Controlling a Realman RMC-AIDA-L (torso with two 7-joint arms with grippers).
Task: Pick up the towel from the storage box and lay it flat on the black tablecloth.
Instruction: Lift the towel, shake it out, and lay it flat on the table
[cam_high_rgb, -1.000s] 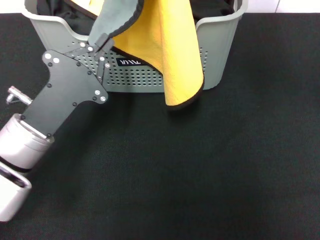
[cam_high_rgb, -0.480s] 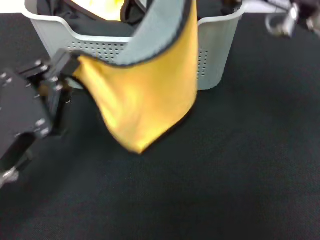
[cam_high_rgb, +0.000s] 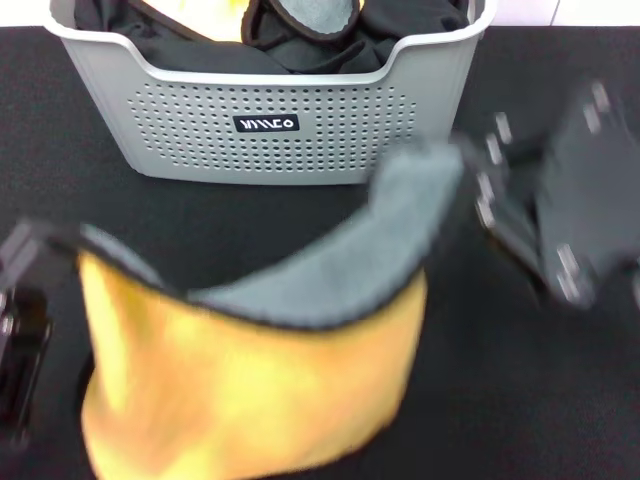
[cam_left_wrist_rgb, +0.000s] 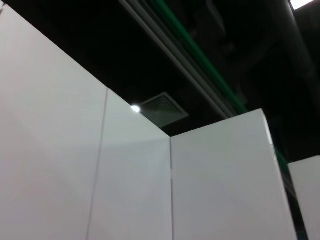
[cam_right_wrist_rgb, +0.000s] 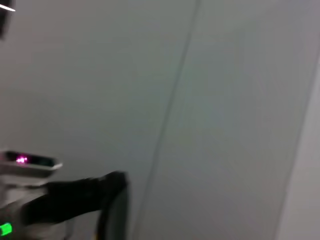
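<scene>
Your left gripper (cam_high_rgb: 35, 260) sat at the left edge, pinching the towel's (cam_high_rgb: 260, 390) left corner. The towel hung stretched between both arms, clear of the storage box (cam_high_rgb: 290, 130) and above the black tablecloth (cam_high_rgb: 520, 400), yellow face toward you, grey side folded over along the top. Your right gripper (cam_high_rgb: 470, 175) was clamped on its right corner, right of the box.
</scene>
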